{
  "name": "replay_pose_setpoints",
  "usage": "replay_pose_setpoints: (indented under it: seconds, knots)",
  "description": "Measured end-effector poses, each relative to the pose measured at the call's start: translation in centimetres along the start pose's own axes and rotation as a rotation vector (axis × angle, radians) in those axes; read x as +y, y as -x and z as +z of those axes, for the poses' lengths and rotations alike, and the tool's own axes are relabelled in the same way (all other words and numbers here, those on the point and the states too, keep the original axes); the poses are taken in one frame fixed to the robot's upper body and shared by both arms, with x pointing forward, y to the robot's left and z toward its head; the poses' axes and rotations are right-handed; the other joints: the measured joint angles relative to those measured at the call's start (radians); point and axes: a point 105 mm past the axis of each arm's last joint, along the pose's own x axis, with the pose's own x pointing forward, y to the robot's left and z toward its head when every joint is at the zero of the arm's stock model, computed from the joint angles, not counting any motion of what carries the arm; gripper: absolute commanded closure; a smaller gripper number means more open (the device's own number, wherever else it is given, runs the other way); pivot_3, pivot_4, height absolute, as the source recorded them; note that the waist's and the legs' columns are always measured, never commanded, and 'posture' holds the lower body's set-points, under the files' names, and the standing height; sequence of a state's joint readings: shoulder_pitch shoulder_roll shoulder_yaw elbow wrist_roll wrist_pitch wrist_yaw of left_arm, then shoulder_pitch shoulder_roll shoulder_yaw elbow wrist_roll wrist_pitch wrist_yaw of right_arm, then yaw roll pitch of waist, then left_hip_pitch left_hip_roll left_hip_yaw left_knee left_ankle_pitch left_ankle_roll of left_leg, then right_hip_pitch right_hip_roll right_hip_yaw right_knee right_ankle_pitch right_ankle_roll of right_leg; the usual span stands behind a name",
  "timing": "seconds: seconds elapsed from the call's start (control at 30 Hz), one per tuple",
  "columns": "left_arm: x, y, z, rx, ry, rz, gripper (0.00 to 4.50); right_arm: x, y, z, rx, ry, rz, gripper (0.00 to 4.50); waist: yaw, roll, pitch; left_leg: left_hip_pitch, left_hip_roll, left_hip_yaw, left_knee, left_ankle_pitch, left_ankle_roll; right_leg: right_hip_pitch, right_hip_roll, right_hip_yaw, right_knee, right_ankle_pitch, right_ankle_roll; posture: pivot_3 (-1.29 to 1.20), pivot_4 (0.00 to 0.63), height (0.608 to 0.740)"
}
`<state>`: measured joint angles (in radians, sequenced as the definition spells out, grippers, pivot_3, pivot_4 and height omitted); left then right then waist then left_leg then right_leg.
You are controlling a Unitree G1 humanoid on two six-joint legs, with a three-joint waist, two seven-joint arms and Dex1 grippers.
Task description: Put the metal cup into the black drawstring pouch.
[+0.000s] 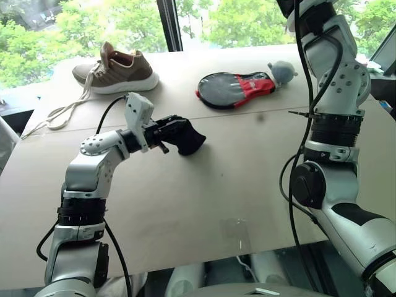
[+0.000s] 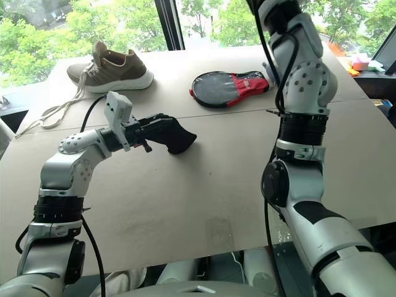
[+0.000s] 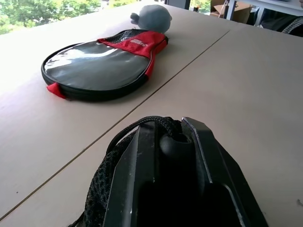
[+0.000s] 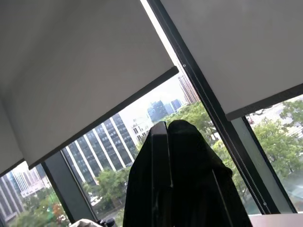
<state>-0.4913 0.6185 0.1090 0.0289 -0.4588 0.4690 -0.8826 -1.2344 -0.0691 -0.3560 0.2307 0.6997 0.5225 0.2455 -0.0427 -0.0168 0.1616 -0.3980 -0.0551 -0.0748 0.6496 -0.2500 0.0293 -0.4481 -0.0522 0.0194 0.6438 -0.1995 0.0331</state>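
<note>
The black drawstring pouch point(image 1: 189, 137) is held above the tan table point(image 1: 204, 192), left of the middle, its bulged end pointing right. My left gripper point(image 1: 166, 132) reaches level from the left and is shut on the pouch's near end. In the left wrist view, mesh fabric point(image 3: 102, 189) and cord sit between the fingers point(image 3: 142, 161). The metal cup is hidden from view. My right arm point(image 1: 334, 117) rises steeply on the right. In the right wrist view, my right gripper point(image 4: 165, 124) points up at the window, shut and holding nothing.
A tan sneaker point(image 1: 117, 68) with long white laces sits at the back left. An oval black-and-red paddle case point(image 1: 232, 88) lies at the back centre, with a grey plush toy point(image 1: 283, 71) beside it. A seam point(image 1: 247, 114) crosses the table.
</note>
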Motion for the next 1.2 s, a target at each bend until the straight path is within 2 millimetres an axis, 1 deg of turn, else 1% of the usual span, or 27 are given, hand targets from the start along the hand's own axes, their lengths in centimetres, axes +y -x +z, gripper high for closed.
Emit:
replay_pose_setpoints:
  seconds: [0.07,0.1,0.13,0.27,0.37,0.43,0.5,0.57,0.67,0.73,0.8,0.83,0.87,0.9,0.97,1.03,1.1,1.17,1.2]
  knots:
    - [-0.3,0.2,-0.3,0.006,0.008,-0.012,1.63,0.1,0.0,-0.4,0.019,-0.001,0.006,4.5,0.0,0.0,0.0,0.0,0.0,0.0,0.0,0.0,0.0,0.0,0.0,0.0,0.0,0.0,0.0,0.0,0.15,0.74]
    - [-0.3,0.2,-0.4,0.007,0.009,-0.009,1.26,0.2,0.0,-0.4,0.021,0.002,0.008,4.5,0.001,0.0,0.0,0.0,0.0,0.0,0.0,0.0,0.0,0.0,0.0,0.0,0.0,0.0,0.0,0.0,0.15,0.74]
    - [-0.2,0.3,-0.4,0.006,0.009,0.001,0.71,0.3,0.0,-0.4,0.021,0.006,0.013,4.5,0.001,0.0,0.0,0.0,0.0,0.0,0.0,0.0,0.0,0.0,0.0,0.0,-0.001,0.0,0.0,0.0,0.15,0.74]
    - [0.2,1.3,-0.6,-0.003,0.016,0.028,0.71,0.6,0.0,-0.3,0.027,0.021,0.027,4.5,0.0,0.0,0.0,0.0,0.0,0.0,0.0,0.0,0.0,0.0,0.0,0.0,-0.001,0.0,0.0,0.0,0.15,0.74]
    - [0.6,2.3,-1.1,0.005,0.034,0.059,0.71,0.2,0.3,-0.5,0.038,0.027,0.017,4.5,0.001,0.0,0.0,0.0,0.0,0.0,0.0,0.0,0.0,0.0,0.0,0.0,0.0,0.0,0.0,0.0,0.15,0.74]
    - [1.1,3.3,-1.1,-0.011,0.066,0.097,0.71,-0.2,0.7,-1.0,0.061,0.033,0.009,4.5,0.001,0.0,0.0,0.0,0.0,0.0,0.0,0.0,0.0,0.0,0.0,0.0,0.0,0.0,0.0,0.0,0.15,0.74]
    - [1.3,4.3,-1.3,-0.019,0.104,0.128,0.71,-0.4,1.1,-2.0,0.108,0.046,0.009,4.5,-0.001,0.0,0.0,0.0,0.0,0.0,0.0,0.0,0.0,0.0,0.0,0.0,0.0,0.0,0.0,0.0,0.15,0.74]
    - [1.4,5.6,-2.0,-0.006,0.15,0.157,0.71,-0.3,1.7,-3.2,0.176,0.085,0.032,4.5,-0.002,0.0,0.0,0.0,0.0,0.0,0.0,0.0,0.0,0.0,0.0,0.0,-0.001,0.0,0.0,0.0,0.15,0.74]
    - [1.3,8.1,-4.5,0.073,0.241,0.212,0.71,-0.5,3.2,-6.1,0.307,0.124,0.056,4.5,-0.003,0.0,0.0,0.0,0.0,0.0,0.0,0.0,0.0,0.0,0.0,0.0,-0.001,0.0,0.0,0.0,0.15,0.74]
    - [0.1,10.1,-7.0,0.152,0.346,0.225,0.71,-0.4,4.5,-8.8,0.414,0.139,0.084,4.5,-0.002,0.0,0.0,0.0,0.0,0.0,0.0,0.0,0.0,0.0,0.0,0.0,-0.001,0.0,0.0,0.0,0.15,0.74]
    - [-1.2,11.3,-8.4,0.198,0.417,0.21,0.71,-0.2,5.1,-9.8,0.463,0.158,0.108,4.5,-0.001,0.0,0.0,0.0,0.0,0.0,0.0,0.0,0.0,0.0,-0.001,0.0,-0.001,0.0,0.0,0.0,0.15,0.74]
    - [-2.5,12.4,-9.5,0.244,0.462,0.196,0.71,-0.1,5.5,-10.4,0.489,0.169,0.124,4.5,-0.001,0.0,0.0,0.0,0.0,0.0,0.0,0.0,0.001,0.0,-0.001,0.0,-0.001,0.0,0.0,0.0,0.15,0.74]
    - [-3.2,13.1,-9.8,0.255,0.474,0.185,0.71,-0.4,5.9,-10.5,0.506,0.18,0.123,4.5,0.001,0.0,0.0,0.0,0.0,0.0,0.0,0.0,0.001,0.0,-0.001,-0.001,-0.001,0.0,0.0,0.0,0.15,0.74]
    - [-3.5,13.4,-9.9,0.268,0.473,0.178,0.71,-0.6,6.0,-10.5,0.514,0.189,0.119,4.5,0.007,0.001,0.0,0.0,0.0,-0.001,0.0,-0.001,0.002,0.001,-0.002,-0.002,-0.001,0.0,0.0,0.0,0.15,0.74]
    - [-4.1,13.9,-10.1,0.285,0.475,0.175,0.71,-0.3,6.0,-10.7,0.525,0.204,0.136,4.5,0.01,0.002,0.0,0.001,0.0,-0.001,0.0,-0.003,0.004,0.001,-0.002,-0.002,-0.001,0.0,-0.001,0.0,0.15,0.74]
    - [-4.9,13.8,-10.2,0.286,0.48,0.156,0.71,0.0,6.3,-10.9,0.536,0.216,0.155,4.5,0.009,0.002,-0.001,0.002,0.0,-0.001,0.0,-0.003,0.005,0.002,-0.002,-0.002,-0.001,0.0,-0.001,0.0,0.15,0.74]
    - [-5.6,13.5,-10.1,0.281,0.487,0.13,0.71,-0.2,6.7,-11.1,0.545,0.21,0.153,4.5,0.009,0.002,-0.001,0.002,0.0,-0.001,0.0,-0.003,0.005,0.002,-0.002,-0.002,-0.001,0.0,-0.001,0.0,0.15,0.74]
    - [-6.9,13.1,-9.9,0.278,0.508,0.071,0.71,-0.4,7.1,-11.5,0.561,0.201,0.148,4.5,0.008,0.002,-0.001,0.001,0.0,-0.001,-0.001,-0.003,0.004,0.002,-0.002,-0.002,-0.001,0.0,-0.001,0.0,0.15,0.74]
    - [-7.4,12.9,-9.9,0.277,0.501,0.051,0.71,-0.5,7.8,-11.4,0.563,0.207,0.154,4.5,0.01,0.002,-0.001,0.001,0.0,-0.001,-0.001,-0.003,0.004,0.002,-0.002,-0.003,-0.002,0.0,-0.001,0.0,0.15,0.74]
